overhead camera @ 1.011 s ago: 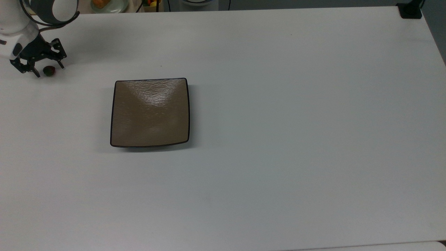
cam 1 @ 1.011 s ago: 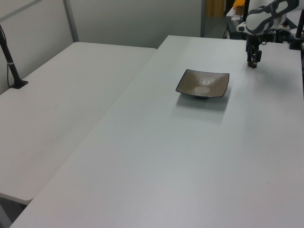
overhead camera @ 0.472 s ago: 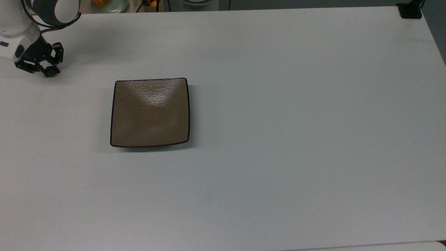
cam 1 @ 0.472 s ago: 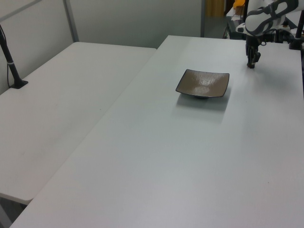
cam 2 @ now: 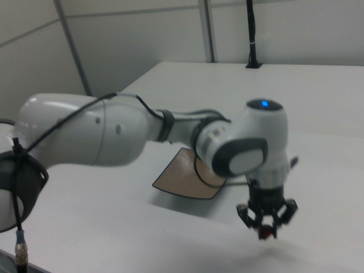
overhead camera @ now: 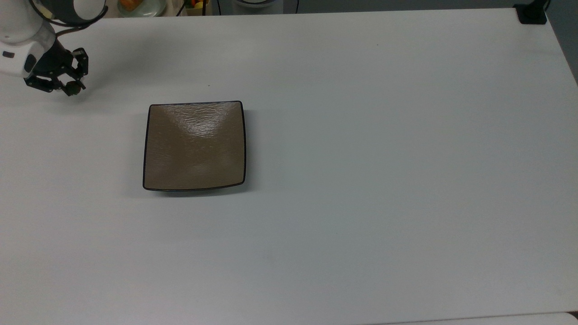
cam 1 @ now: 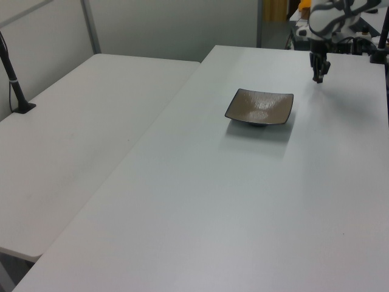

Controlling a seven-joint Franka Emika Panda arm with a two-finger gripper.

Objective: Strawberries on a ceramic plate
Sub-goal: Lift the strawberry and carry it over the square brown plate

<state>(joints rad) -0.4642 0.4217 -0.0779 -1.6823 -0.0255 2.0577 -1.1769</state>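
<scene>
Top view is showing you the gripper (overhead camera: 72,88) at the far left of the table (overhead camera: 361,135), its fingers clamped on the strawberry (overhead camera: 75,89) and holding it off the surface; the right view is catching a red spot between the fingertips. The plate (overhead camera: 194,145) is sitting empty, well apart to the top view's right and nearer. You are carrying now, so keep the squeeze steady and clear the plate's upturned black rim before lowering over its middle. Bare table is lying all along the way, though the gripper is hanging near the table's left edge.
</scene>
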